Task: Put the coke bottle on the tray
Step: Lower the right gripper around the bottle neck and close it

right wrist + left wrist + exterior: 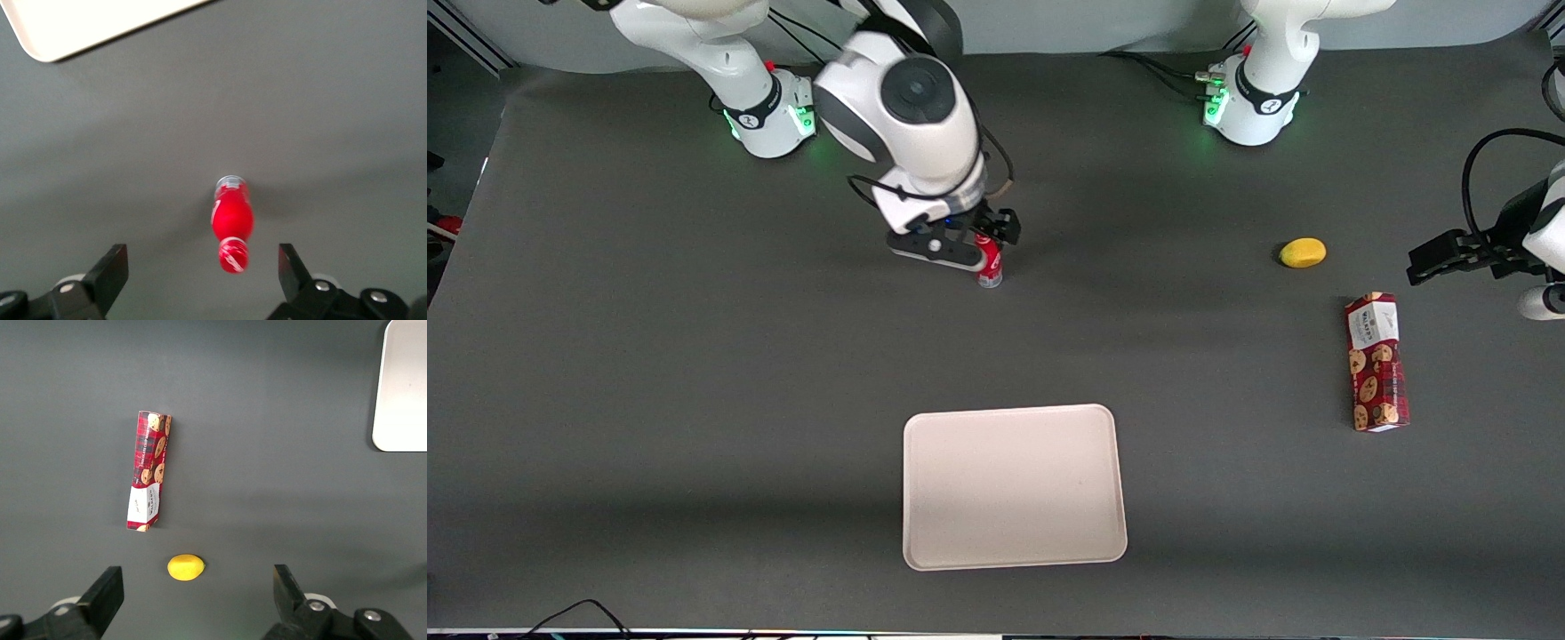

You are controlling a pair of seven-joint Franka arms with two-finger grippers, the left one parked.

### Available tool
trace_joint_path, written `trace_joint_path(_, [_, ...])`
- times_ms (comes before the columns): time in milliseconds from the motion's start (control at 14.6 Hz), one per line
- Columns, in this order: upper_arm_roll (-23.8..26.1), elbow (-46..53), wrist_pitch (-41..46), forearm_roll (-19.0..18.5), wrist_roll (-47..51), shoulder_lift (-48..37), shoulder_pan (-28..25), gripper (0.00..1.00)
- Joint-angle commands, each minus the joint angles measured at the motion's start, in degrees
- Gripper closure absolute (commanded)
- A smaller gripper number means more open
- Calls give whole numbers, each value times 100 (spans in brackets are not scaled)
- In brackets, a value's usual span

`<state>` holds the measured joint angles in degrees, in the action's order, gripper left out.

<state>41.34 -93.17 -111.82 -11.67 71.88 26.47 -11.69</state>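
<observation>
Bare table between gripper (pixel 980 252) and tray (pixel 925 542); lemon (pixel 1303 252), cookie box (pixel 1376 363) well aside.

Right arm (pixel 898 107) reaching out over table middle, wrist bent down, gripper (pixel 969 253) pointing at tabletop. Fingers (pixel 110 273) spread wide, jaws apart, nothing clamped. Gripper hanging high, well above surface, farther from front camera than table centre. Black finger tips visible in wrist view, level with each other.

Coke bottle (pixel 989 263): small, red w/ white markings, clear base, seemingly upright on table; tray (pixel 1014 485): pale cream, flat, rounded corners, nearer front cam, well apart; gripper (pixel 971 258) spread above bottle.
</observation>
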Motion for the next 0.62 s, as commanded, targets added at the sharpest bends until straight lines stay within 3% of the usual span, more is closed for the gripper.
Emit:
trace_joint_path(0, [68,-613,-533,-282,299,-37,88,0])
trace_joint_path(137, [76,-947,-604,-476,501,-19,88,0])
trace_joint_path(481, [103,-1467,-1061,-486,809,-89,79,0])
trace_joint_path(550, [138,-1485,-1062,-486,810,-98,88,6])
